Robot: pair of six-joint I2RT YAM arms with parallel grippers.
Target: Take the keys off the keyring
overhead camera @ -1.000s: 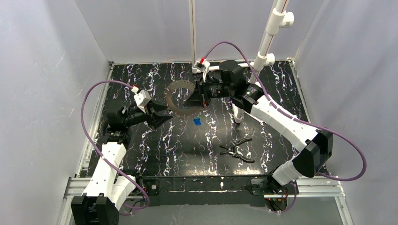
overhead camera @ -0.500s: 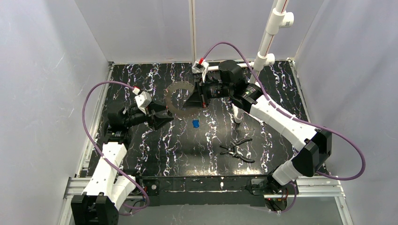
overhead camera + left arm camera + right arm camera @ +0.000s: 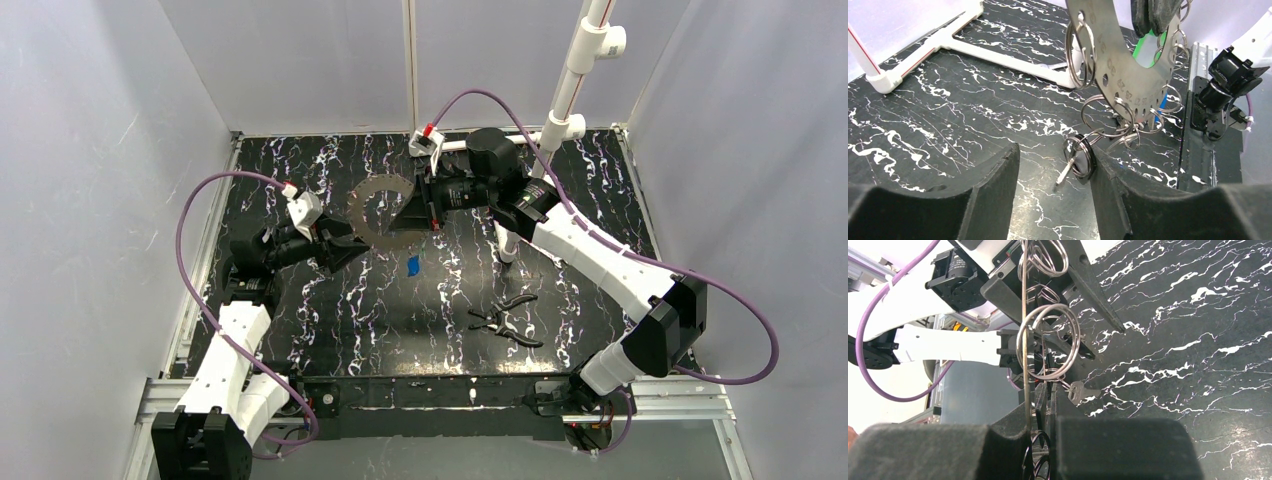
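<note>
The right gripper (image 3: 410, 210) pinches a crescent metal plate (image 3: 1128, 75) hung with split rings, while the left gripper (image 3: 1053, 155), fingers spread wide, sits around the lowest keyring (image 3: 1079, 155) and its dangling small key (image 3: 1064, 172). The blue key (image 3: 414, 264) hangs from the plate above the table (image 3: 400, 325), and a green key (image 3: 1147, 50) shows behind the plate. The crowded rings could snag, or the keyring could swing clear as the fingers close. Stamped numbers run along the plate.

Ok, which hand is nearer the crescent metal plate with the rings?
Right. The right hand is clamped on the crescent metal plate. The left hand sits just off its lower edge, open around a keyring hanging from it.
</note>
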